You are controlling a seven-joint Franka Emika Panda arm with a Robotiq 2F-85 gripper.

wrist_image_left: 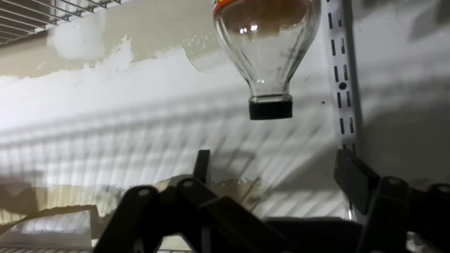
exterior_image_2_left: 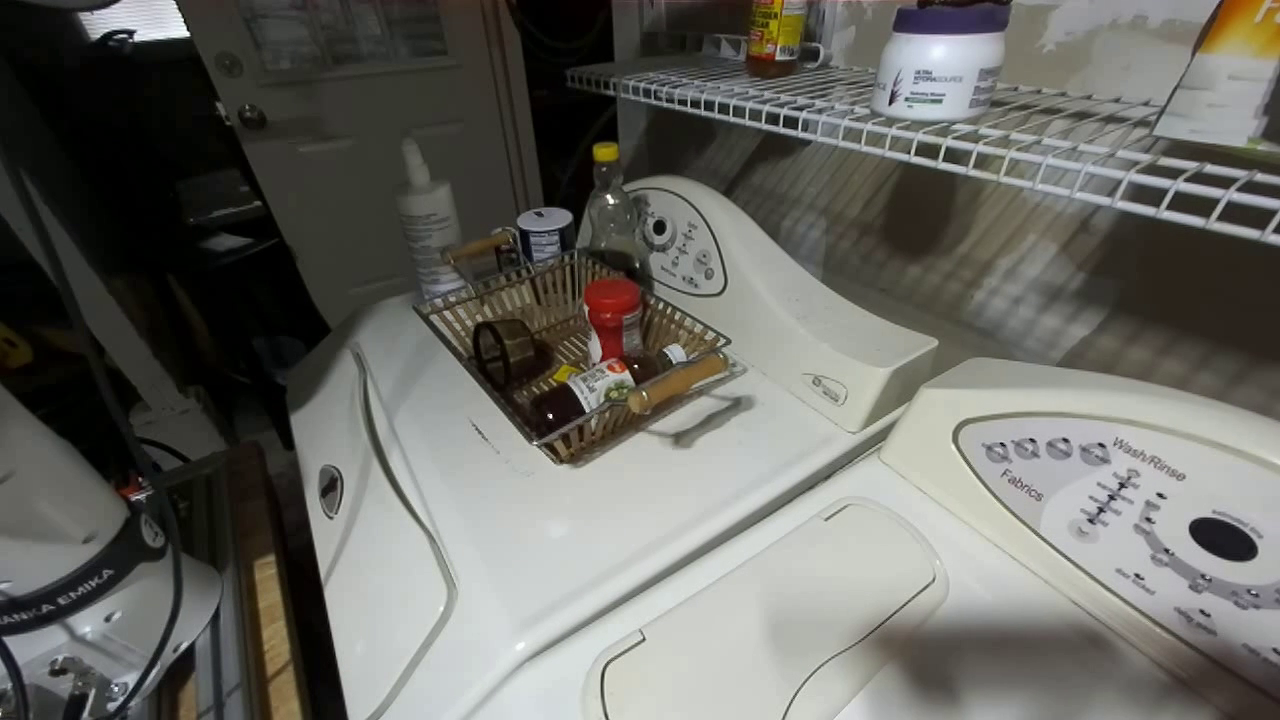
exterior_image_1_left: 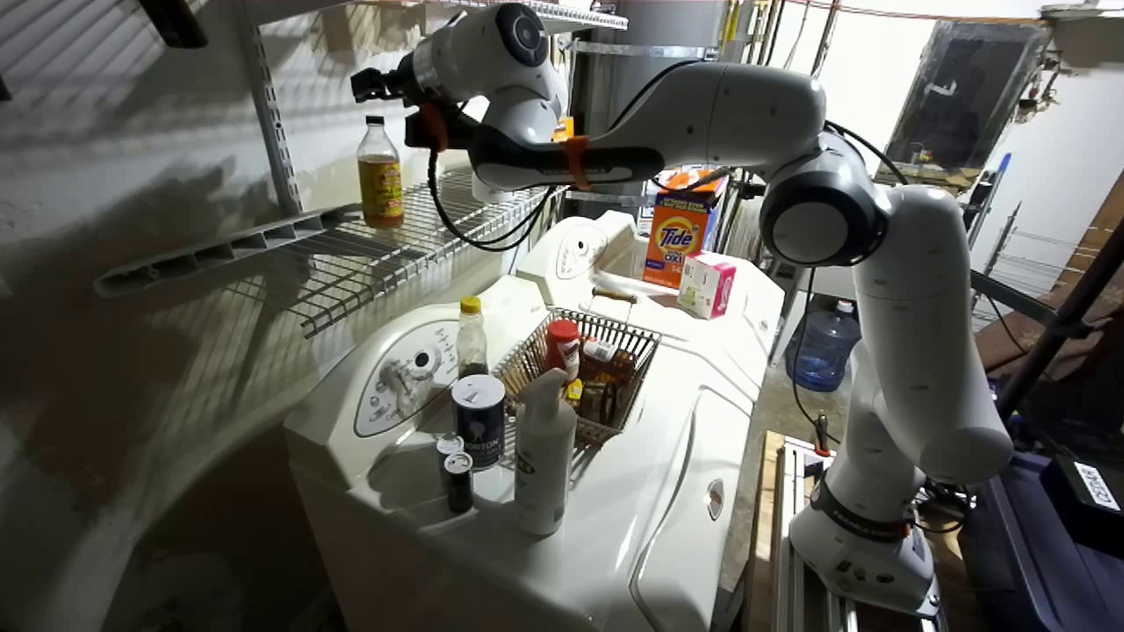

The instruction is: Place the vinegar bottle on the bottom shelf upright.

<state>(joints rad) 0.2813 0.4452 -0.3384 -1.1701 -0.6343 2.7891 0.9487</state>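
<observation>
Your arm [exterior_image_1_left: 768, 114] bent across an exterior view's top, your gripper [wrist_image_left: 276, 168] low in the wrist view, fingers [wrist_image_left: 355, 179] spread wide.

Arm [exterior_image_1_left: 760, 114]: white, rounded. In an exterior view: orange strap [exterior_image_1_left: 576, 161] at 12 o'clock, black cable [exterior_image_1_left: 434, 178] at 11 o'clock. Base band [exterior_image_2_left: 80, 588]: black, marked "EMIKA".
</observation>
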